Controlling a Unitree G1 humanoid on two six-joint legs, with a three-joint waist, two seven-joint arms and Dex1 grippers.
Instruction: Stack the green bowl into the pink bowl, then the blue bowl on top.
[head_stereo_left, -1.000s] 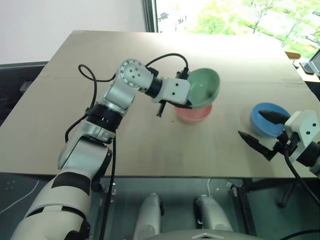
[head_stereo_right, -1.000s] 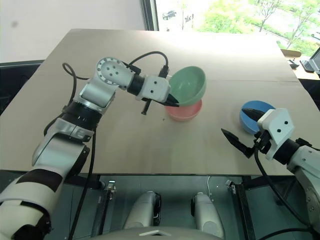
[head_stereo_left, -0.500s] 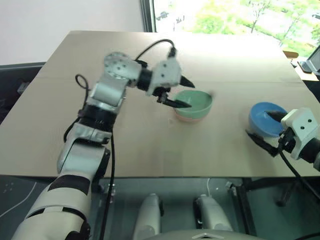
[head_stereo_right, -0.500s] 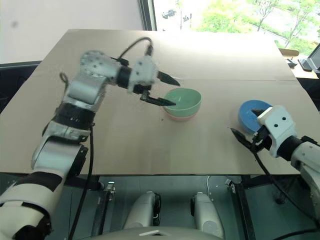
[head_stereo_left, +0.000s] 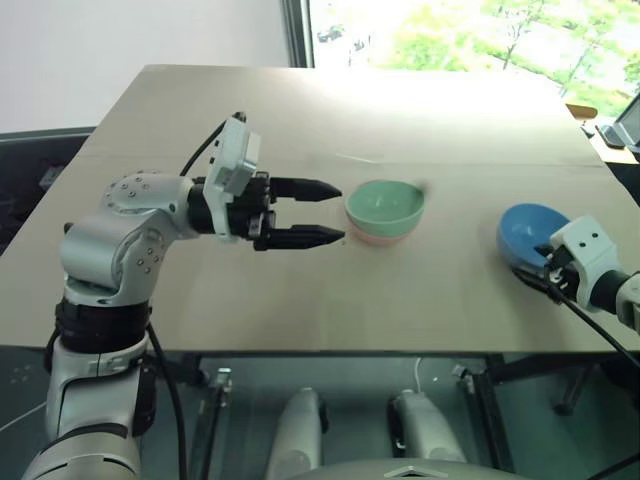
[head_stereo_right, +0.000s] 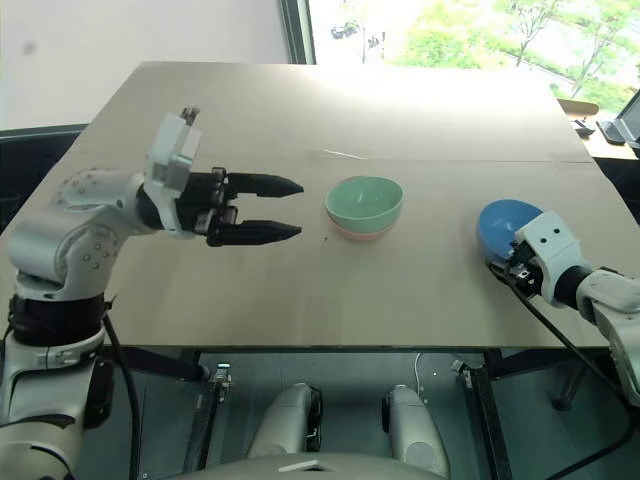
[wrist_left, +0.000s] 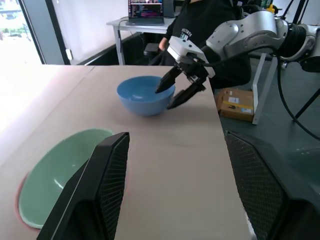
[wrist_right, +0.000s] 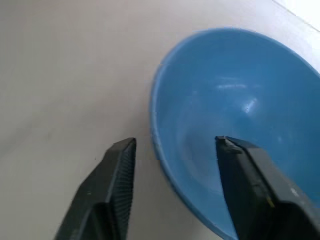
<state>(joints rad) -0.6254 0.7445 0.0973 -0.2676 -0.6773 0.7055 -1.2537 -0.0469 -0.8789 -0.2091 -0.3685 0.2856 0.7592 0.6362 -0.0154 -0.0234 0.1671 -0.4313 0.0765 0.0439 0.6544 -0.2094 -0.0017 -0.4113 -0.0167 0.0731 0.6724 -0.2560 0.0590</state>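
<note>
Left eye view: tan table (head_stereo_left: 300, 300) by a window (head_stereo_left: 470, 30); both tools spread apart.

The green bowl (head_stereo_left: 386, 204) is plain mint green, the pink bowl (head_stereo_left: 372, 238) beneath it salmon pink, and the blue bowl (head_stereo_left: 529, 232) bright sky blue, all unpatterned. The surface (head_stereo_left: 300, 130) is pale tan. Both grippers, left (head_stereo_left: 338, 212) and right (wrist_left: 176, 92), have black fingers on white housings.
</note>
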